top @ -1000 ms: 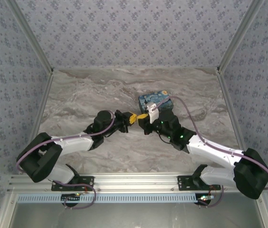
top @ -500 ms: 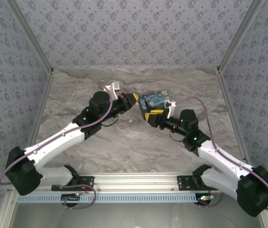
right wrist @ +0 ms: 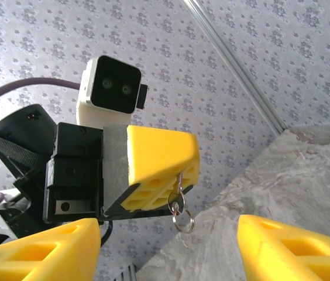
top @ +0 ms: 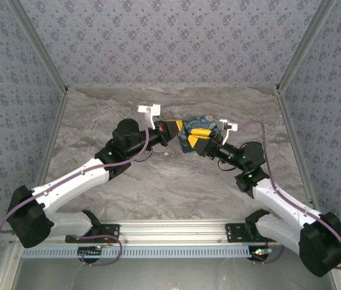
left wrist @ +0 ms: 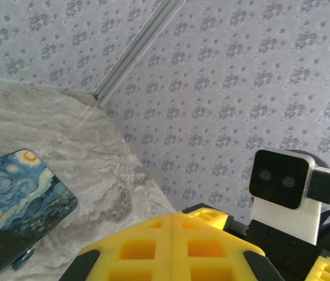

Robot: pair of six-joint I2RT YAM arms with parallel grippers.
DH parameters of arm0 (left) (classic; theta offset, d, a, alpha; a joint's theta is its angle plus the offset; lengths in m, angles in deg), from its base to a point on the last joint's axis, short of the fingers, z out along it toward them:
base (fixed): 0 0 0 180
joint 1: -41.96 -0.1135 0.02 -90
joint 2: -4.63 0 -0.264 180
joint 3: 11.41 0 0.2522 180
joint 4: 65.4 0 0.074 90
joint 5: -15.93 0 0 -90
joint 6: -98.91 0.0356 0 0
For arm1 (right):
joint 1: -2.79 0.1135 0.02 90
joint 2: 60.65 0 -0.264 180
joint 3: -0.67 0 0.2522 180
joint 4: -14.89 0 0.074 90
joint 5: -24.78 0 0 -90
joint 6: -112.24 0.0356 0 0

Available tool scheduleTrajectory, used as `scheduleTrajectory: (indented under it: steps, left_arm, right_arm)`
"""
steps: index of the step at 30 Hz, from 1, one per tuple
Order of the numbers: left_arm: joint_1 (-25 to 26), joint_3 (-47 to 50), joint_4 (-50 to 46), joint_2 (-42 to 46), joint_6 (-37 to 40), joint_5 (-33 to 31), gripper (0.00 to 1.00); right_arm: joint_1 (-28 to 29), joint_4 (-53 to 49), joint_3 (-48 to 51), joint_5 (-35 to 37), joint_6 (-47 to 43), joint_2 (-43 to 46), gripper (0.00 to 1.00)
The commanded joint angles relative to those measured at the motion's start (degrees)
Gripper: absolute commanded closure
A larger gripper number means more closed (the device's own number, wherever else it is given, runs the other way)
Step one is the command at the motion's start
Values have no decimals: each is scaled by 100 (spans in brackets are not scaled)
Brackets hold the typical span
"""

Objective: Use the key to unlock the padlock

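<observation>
- Between my left gripper's (right wrist: 179, 170) yellow fingers, clenched flush together, I see the key (right wrist: 177, 198) pinched. Its small ring (right wrist: 184, 221) hangs just below the tips.
- On my right gripper (right wrist: 168, 240) the jaws stand released, wide apart. They face the left gripper's tips and the dangling key from close by.
- From the left wrist I see the Starry Night box (left wrist: 13, 205) lying flat on the marble table (left wrist: 95, 170).
- At the box's near edge, touching it, is the padlock (left wrist: 23, 260). It shows as a tiny teal piece, too small for me to make out the shackle.
- From above, I see the two grippers nearly tip to tip by the box's near-left corner, toward the table's far side.
</observation>
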Motion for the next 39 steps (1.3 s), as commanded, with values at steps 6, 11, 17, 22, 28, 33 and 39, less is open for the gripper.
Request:
scheduleTrajectory:
  steps: [6,11,17,22,28,33,39]
  left_arm:
    - [81,102,978,21,-179,282,100]
    - [100,114,1117,10,-257,345,100]
    - [93,98,1079,8,-241,367,100]
    - [100,85,1061,5,-228,350,100]
    - [99,69,1043,2,-215,324,100]
    - [101,65,1031,-9,-209,314,100]
    - [96,76,1037,-26,-234,323,100]
  right_arm:
    - [198,576,-200,-138,189,-202,40]
    - [242,654,-314,-66,257,-432,45]
    - [325,711,-473,-67,278,-554,52]
    - [391,633,-590,-105,236,-598,57]
    - [426,536,-634,-105,195,-655,65]
    - [451,534,-661,-96,202,-695,73]
    - [448,517,-654,-22,228,-695,81]
